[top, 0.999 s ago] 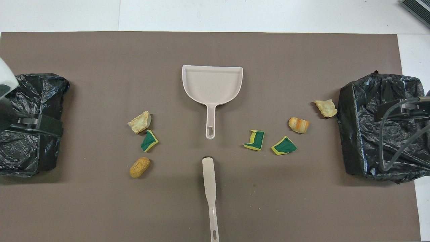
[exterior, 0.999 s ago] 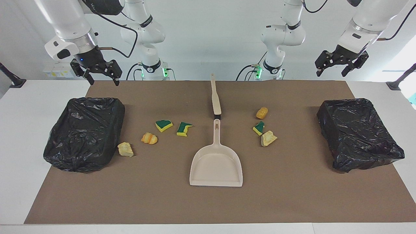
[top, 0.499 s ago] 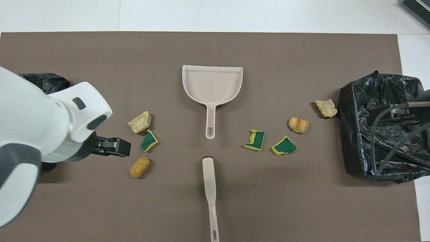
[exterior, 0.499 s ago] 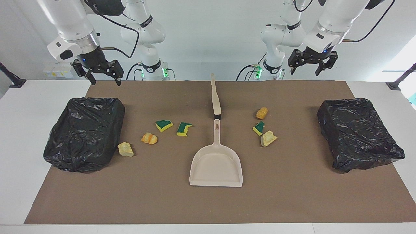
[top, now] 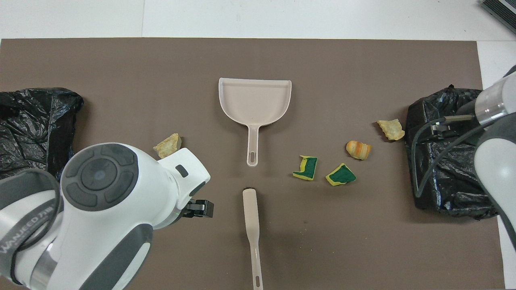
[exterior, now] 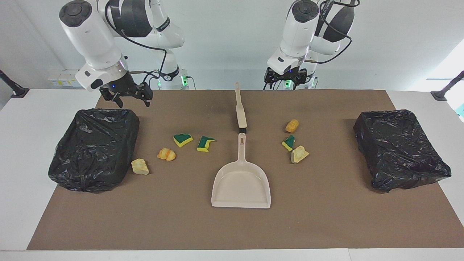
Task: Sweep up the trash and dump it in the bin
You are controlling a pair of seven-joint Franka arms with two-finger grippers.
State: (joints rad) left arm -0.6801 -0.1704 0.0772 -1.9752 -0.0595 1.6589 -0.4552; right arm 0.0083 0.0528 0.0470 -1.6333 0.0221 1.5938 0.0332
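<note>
Scraps unswept on the mat, both claws apart and empty

Trash lies in two loose groups in the middle band of the facing view, all of it on the brown mat (exterior: pixel 326 217) that covers the white table (exterior: pixel 21 145). Toward the right arm's end, at the frame's centre-left, are a pale foam chunk (exterior: pixel 140 166) just beside the black-bagged bin (exterior: pixel 96 148), an orange bread lump (exterior: pixel 166 154) and two green-and-yellow sponge pieces (exterior: pixel 182 139) (exterior: pixel 205 143). At centre-right sit another bread lump (exterior: pixel 292 125), a third sponge piece (exterior: pixel 289 143) and a second pale chunk (exterior: pixel 299 154), the last two touching or nearly so. A second bagged bin (exterior: pixel 400 148) stands at the frame's right edge, well apart from them.

The beige dustpan (exterior: pixel 241 185) lies flat at the frame's centre, its handle pointing at the robots. The hand brush (exterior: pixel 240 108) lies in line with it, its dark bristles just short of the pan's handle tip.

The right claw (exterior: pixel 127 98), at upper left of the facing view, hangs over the mat just above the nearby bin's robot-side rim, fingers apart, holding nothing. The left claw (exterior: pixel 286 81), at upper centre-right, hangs over the mat to the side of the brush's bristle end, also spread and empty. In the overhead view the left arm covers two of the scraps.
</note>
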